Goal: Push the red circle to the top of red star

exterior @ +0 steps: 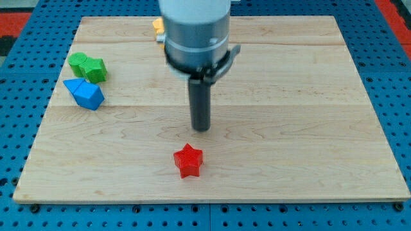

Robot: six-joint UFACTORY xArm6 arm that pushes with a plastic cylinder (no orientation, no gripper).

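one wooden bench (pixel 308 96) on a blue board with holes (pixel 392 77), no boxes or bowls on it. no claw here, just a dark rod, so nothing to open or close. my tip (pixel 201 128) just above the one red star (pixel 188 160), a small gap between. no red circle to be seen. two green blocks (pixel 88 67) and two blue blocks (pixel 84 94) close together at the view's left. one yellow block (pixel 158 27) at the view's top, half hidden behind the arm.

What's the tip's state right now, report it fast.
My tip: no gripper, holding nothing, touching no block; it stands just above the red star in the view. The red circle is not visible.
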